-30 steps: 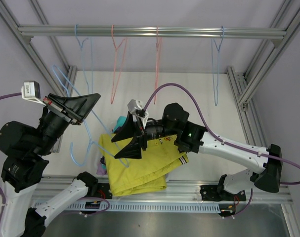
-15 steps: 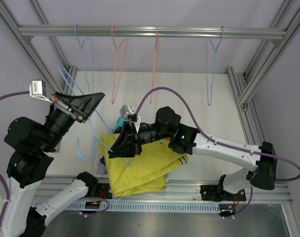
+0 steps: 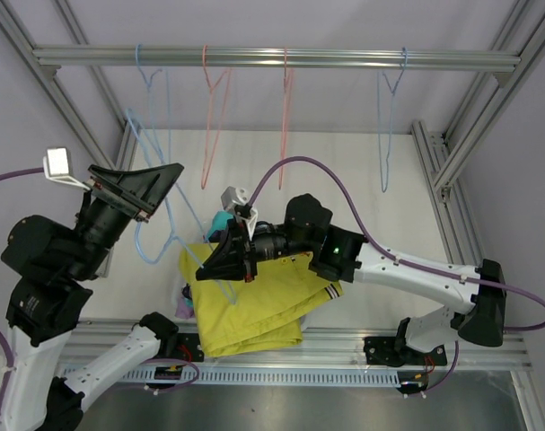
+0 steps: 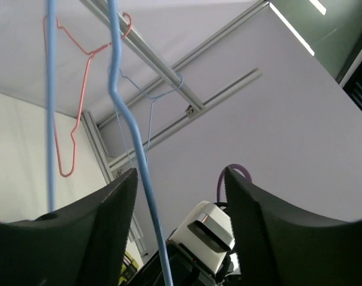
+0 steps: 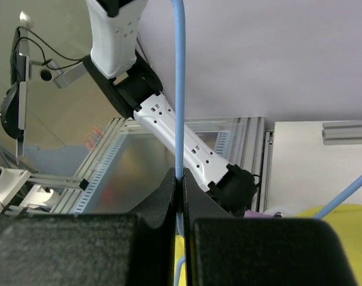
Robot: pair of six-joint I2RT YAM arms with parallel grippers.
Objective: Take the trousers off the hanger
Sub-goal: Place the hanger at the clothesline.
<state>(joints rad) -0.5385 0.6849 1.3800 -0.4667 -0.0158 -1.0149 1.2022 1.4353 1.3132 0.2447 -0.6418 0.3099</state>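
Observation:
A light blue hanger [image 3: 171, 215] hangs bare in the air between my two grippers. My left gripper [image 3: 160, 184] is open, and the hanger's wire [image 4: 146, 202] runs loose between its fingers [image 4: 103, 232]. My right gripper [image 3: 214, 268] is shut on the lower part of the same wire [image 5: 179, 107], just above the pile. The mustard yellow trousers [image 3: 254, 305] lie spread on the table on top of the pile. Teal trousers [image 3: 220, 221] and lilac trousers [image 3: 184, 302] peek out from under them.
Several empty hangers hang from the top rail [image 3: 344, 59]: blue [image 3: 152, 85], pink [image 3: 214, 117], pink [image 3: 285, 108] and blue [image 3: 389, 117]. Aluminium frame posts [image 3: 465, 135] stand on both sides.
My left gripper has opened and let go of the blue hanger. My right gripper has closed on the hanger's lower wire, and the hanger has shifted slightly.

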